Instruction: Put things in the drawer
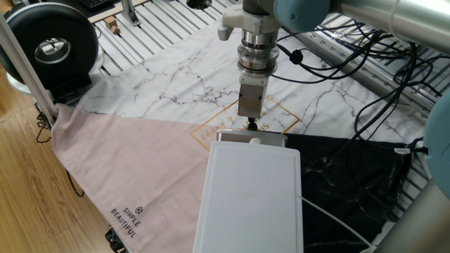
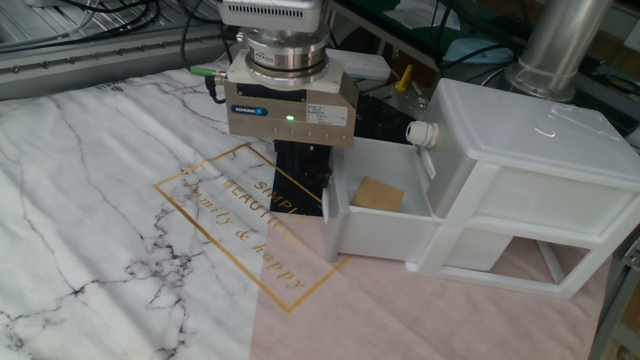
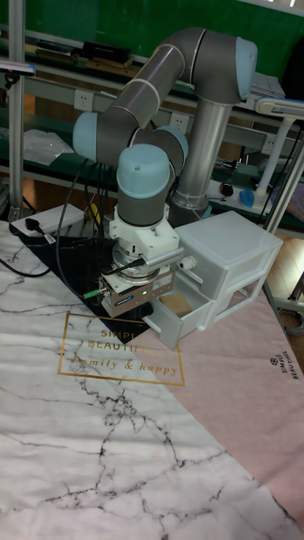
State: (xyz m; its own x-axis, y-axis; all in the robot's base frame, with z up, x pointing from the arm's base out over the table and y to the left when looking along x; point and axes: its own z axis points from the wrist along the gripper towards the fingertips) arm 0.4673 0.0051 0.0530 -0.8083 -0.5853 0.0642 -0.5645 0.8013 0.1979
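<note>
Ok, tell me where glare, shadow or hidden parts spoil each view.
One fixed view: the white drawer unit's top is nearly blown out and it hides the tray. The other fixed view: evenly lit, the wooden cube is sharp in the open tray, and the tool is dark beneath its body. Tall fixed view: the cube is plainly visible.

Smooth white plastic drawer [image 2: 520, 190] with slight sheen, matt light-brown wooden cube [image 2: 377, 194] inside, marble-print cloth [image 2: 110, 190] and plain pink cloth [image 1: 133, 169] matt, glossy grey-and-blue arm [image 3: 160, 84], brushed metal hand [image 2: 298, 185] body
</note>
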